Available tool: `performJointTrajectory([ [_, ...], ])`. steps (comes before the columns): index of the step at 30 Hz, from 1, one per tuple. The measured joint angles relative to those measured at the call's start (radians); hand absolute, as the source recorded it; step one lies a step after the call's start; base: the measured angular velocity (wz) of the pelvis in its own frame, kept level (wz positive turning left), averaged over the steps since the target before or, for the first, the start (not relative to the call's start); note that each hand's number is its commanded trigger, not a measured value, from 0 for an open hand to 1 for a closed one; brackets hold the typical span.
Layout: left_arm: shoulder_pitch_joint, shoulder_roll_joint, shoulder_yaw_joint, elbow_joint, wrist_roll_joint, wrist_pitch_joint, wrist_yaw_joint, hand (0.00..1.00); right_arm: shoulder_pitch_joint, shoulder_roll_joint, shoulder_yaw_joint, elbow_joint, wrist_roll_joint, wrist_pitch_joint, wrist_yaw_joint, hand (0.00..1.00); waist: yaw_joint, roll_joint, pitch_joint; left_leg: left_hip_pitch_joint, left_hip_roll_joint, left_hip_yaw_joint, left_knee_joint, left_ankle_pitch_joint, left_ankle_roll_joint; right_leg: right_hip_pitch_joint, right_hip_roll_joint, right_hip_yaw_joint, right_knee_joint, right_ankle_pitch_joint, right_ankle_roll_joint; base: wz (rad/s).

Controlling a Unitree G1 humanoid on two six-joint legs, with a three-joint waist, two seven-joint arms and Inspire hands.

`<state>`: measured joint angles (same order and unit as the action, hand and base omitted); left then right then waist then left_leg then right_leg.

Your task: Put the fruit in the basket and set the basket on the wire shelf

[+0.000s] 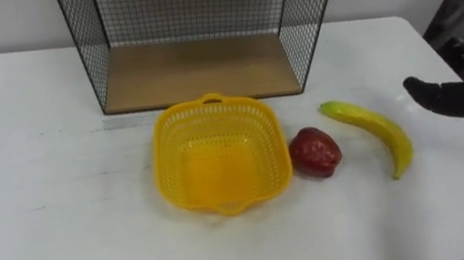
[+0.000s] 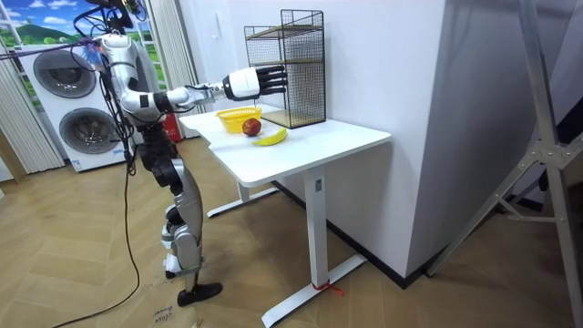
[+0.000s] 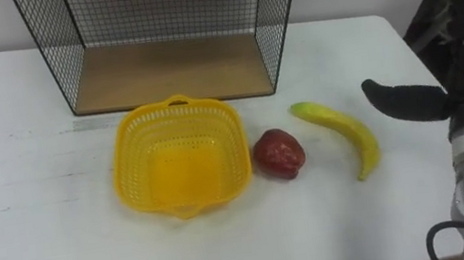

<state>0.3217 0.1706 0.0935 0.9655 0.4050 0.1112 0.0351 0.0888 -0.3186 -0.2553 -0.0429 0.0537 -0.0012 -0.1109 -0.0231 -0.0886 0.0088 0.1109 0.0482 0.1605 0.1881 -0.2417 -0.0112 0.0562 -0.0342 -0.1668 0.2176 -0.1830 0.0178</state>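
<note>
While yellow basket [image 1: 217, 155] sits empty, apple [image 1: 315, 152] and banana [image 1: 370, 130] lie to its right.
Right hand [image 1: 448, 96], fingers straight, over tabletop [image 1: 43, 223] right edge: probably positioned for banana.

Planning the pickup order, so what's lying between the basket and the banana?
The red fruit lies between the basket and the banana, right beside the basket's rim, as the left eye view shows.

A white counter [image 2: 351, 141] on white metal legs stands on a wood-plank floor [image 2: 82, 246] beside a plain white wall [image 2: 383, 64]. Two white washing machines [image 2: 66, 91] stand at the room view's left, near pale curtains [image 2: 168, 36].
</note>
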Motion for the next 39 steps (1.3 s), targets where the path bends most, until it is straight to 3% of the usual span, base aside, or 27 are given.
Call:
performJointTrajectory([
  [10, -0.010, 0.001, -0.002, 0.036, 0.002, -0.008, -0.027, 0.00, -0.001, 0.000, 0.079, 0.001, -0.076, 0.000, 0.093, 0.00, 0.011, 0.005, -0.0006, -0.013, 0.000, -0.007, 0.000, 0.000, 0.000, -0.005, 0.002, -0.002, -0.014, 0.002, 0.000, 0.00],
  [16, -0.019, 0.002, -0.001, 0.036, 0.001, -0.009, -0.027, 0.00, -0.001, 0.000, 0.090, 0.001, -0.181, 0.000, 0.146, 0.00, 0.030, 0.016, -0.0133, -0.012, 0.000, -0.010, 0.000, 0.000, 0.000, -0.003, 0.001, -0.010, -0.016, 0.003, 0.000, 0.01],
  [27, -0.021, 0.013, -0.041, 0.038, 0.002, -0.009, -0.026, 0.00, 0.008, 0.000, 0.192, 0.062, -0.179, 0.000, 0.172, 0.00, 0.031, 0.012, -0.0088, -0.013, 0.000, -0.008, 0.000, 0.000, 0.000, 0.001, 0.001, -0.009, -0.015, 0.006, -0.001, 0.00],
  [36, -0.031, 0.018, -0.065, 0.032, 0.001, -0.009, -0.026, 0.00, 0.007, 0.000, 0.198, 0.073, -0.182, 0.000, 0.180, 0.00, 0.033, 0.011, -0.0073, -0.014, 0.000, -0.010, -0.002, 0.000, 0.000, -0.003, 0.002, -0.006, -0.015, 0.006, -0.001, 0.00],
  [39, -0.049, 0.024, -0.074, 0.032, 0.001, -0.009, -0.026, 0.00, 0.007, 0.000, 0.198, 0.084, -0.180, 0.000, 0.179, 0.00, 0.033, 0.012, -0.0026, -0.014, 0.000, -0.012, -0.001, 0.000, 0.000, -0.003, 0.002, -0.001, -0.015, 0.006, -0.001, 0.00],
])
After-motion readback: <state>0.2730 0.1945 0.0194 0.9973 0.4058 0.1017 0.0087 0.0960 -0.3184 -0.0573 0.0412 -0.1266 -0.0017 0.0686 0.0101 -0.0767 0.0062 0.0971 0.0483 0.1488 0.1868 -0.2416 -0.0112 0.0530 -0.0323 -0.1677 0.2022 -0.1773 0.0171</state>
